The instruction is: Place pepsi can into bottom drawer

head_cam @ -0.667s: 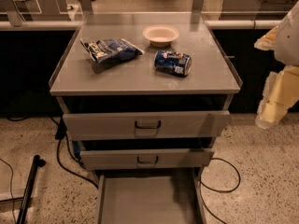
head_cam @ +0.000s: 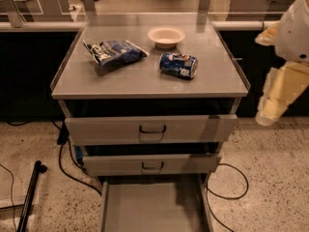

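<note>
1. Camera view, general: grey metal cabinet, 3 drawers, seen from front and above. Cabinet top [head_cam: 145, 81] is flat with low raised rims at left and right.
2. Pepsi can [head_cam: 178, 65]: lies on its side on the cabinet top, right of centre, silvery end facing right. Not in any drawer.
3. White bowl [head_cam: 166, 36]: upright, just beyond the can, toward the far edge, apart from it.
4. Blue chip bag [head_cam: 115, 51]: crinkled, lying flat, left of the can, apart from it.
5. Bottom drawer [head_cam: 149, 207]: pulled out toward the near side, grey floor and thin side walls showing.
6. Top drawer [head_cam: 152, 128] and mid drawer [head_cam: 152, 164]: each slightly out, dark handles at centre.
7. Gripper [head_cam: 270, 108]: cream-coloured, at the right edge of the scene, off the cabinet's right side, pointing down, well apart from the can. Grip state: open and empty.
8. Floor: dark cables [head_cam: 67, 168] trail at the cabinet's left and right on speckled flooring.
</note>
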Controlling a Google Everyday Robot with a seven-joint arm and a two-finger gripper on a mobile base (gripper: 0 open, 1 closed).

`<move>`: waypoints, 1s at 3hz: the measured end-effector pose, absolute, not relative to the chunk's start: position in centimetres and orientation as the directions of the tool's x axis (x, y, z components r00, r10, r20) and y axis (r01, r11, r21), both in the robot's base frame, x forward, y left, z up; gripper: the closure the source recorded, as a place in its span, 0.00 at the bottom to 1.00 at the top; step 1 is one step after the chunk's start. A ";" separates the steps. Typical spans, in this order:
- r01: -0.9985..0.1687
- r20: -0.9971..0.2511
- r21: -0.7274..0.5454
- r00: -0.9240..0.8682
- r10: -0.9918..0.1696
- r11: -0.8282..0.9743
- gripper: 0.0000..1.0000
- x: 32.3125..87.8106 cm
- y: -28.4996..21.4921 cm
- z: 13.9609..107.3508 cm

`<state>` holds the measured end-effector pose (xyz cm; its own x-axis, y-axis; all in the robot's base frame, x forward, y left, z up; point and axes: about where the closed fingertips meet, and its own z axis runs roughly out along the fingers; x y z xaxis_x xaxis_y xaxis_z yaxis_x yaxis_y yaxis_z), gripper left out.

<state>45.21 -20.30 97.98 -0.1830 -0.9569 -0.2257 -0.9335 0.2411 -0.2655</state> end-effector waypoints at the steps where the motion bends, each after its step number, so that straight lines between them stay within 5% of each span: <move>1: -0.942 -0.248 -0.278 -0.117 -0.962 0.186 0.00 47.0 -18.1 98.0; 3: -0.945 -0.449 -0.151 -0.196 -0.872 0.290 0.00 51.7 -15.7 96.0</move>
